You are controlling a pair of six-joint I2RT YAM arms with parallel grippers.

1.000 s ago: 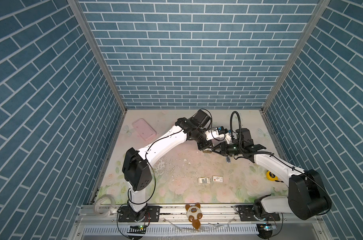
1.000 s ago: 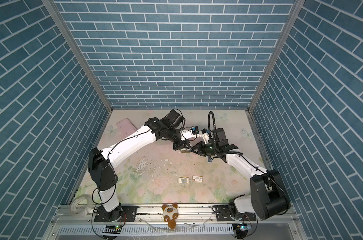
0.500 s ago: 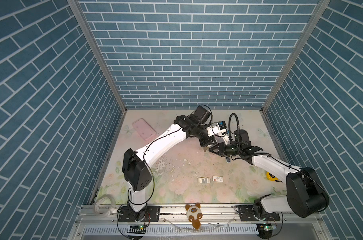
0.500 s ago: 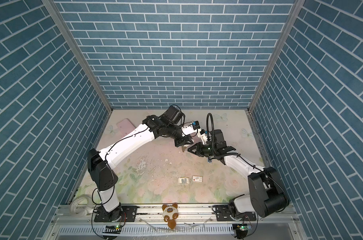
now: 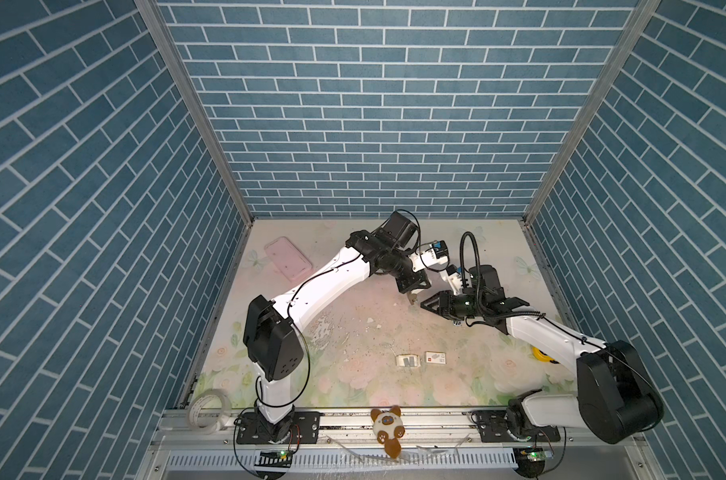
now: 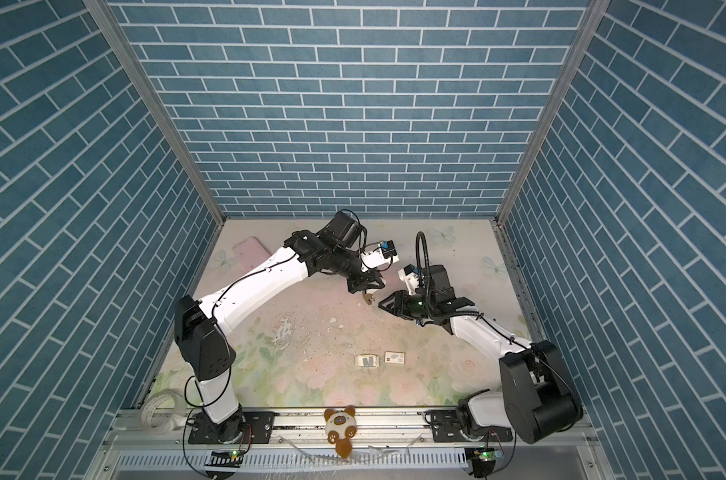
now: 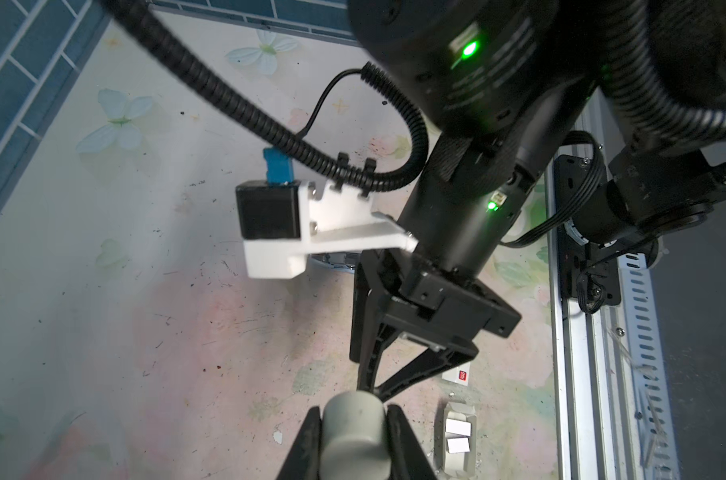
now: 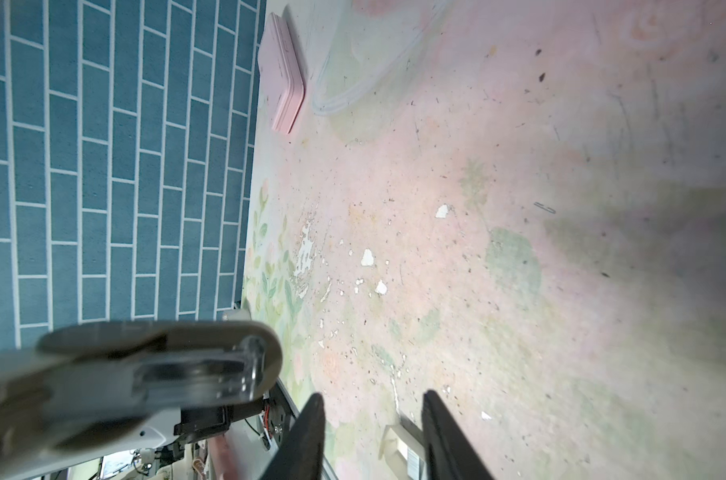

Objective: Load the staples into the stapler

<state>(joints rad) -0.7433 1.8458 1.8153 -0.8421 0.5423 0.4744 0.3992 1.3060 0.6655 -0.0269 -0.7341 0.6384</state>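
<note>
Bright even light; top views sharp; stapler (image 8: pixel 153 374) blurred in right wrist view

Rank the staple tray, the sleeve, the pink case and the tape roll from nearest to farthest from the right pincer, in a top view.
From the right pincer, in a top view:
1. Staple tray and sleeve, side by side at front centre: too close to call.
2. Pink case, back left.
3. Tape roll, front left corner.
</note>
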